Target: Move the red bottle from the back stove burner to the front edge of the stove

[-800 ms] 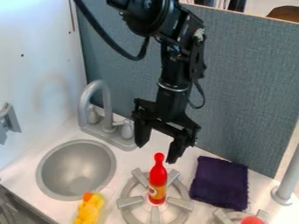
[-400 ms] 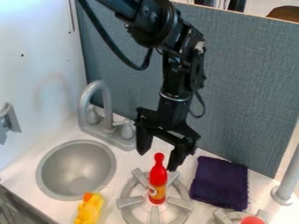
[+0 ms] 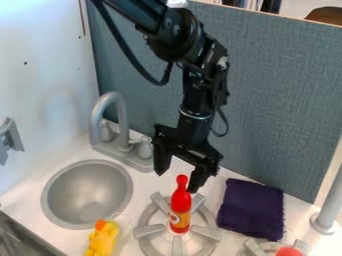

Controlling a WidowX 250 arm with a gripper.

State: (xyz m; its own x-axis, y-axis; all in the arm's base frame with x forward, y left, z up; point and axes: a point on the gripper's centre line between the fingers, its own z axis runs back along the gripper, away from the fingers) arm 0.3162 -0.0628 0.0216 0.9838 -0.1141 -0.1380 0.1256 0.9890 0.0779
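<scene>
A red bottle [image 3: 180, 202] with a yellow-orange label stands upright at the middle of a grey toy burner [image 3: 148, 230] on the white desk [image 3: 142, 184], its narrow neck pointing up. The tool [image 3: 177, 181] hangs just above and behind it, its two black fingers spread wide and pointing down. In the view, the bottle's top lies between the fingertips, nearer the right-hand one; whether they touch, I cannot tell. The black arm [image 3: 197, 90] comes down from the top edge of the view.

Right of the burner, near the desk's back edge, a dark purple cloth [image 3: 250, 209] lies flat. In front of the cloth is part of a second burner [image 3: 256, 248], with a reddish thing [image 3: 288, 251] on it, cut off by the view's bottom edge. A grey pole [image 3: 329, 205] stands farther right.

Left of the bottle, a yellow toy [image 3: 101, 241] with an orange end lies near the desk's front edge. Beyond it, the round grey sink [image 3: 87, 192] is set into the desk, and the grey faucet [image 3: 122, 122] stands by the back left corner.
</scene>
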